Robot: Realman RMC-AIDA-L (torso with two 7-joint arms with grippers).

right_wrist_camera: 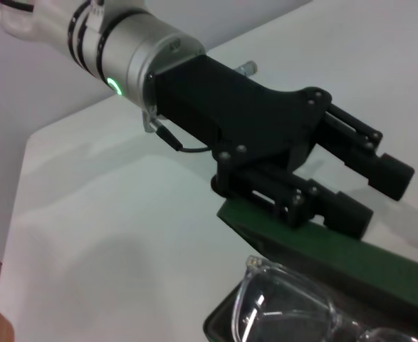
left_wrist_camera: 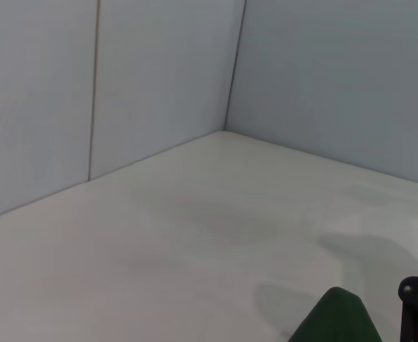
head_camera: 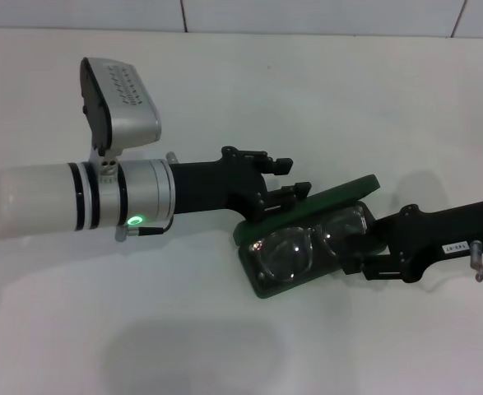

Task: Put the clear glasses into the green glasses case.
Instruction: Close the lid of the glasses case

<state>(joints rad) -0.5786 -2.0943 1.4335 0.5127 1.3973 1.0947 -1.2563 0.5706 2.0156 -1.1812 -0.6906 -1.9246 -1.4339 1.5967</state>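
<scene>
My right gripper (head_camera: 360,262) sits at the near end of the clear glasses (head_camera: 307,247); fingers unreadable. Glasses lie inside the green glasses case (head_camera: 262,284). Beyond, left gripper (head_camera: 294,177), fingers spread, one touching the raised lid.

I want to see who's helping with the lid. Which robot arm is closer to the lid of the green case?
The left. Its tool is right at the raised lid of the green glasses case. The right tool is lower, at the case's open end by the clear glasses.
</scene>
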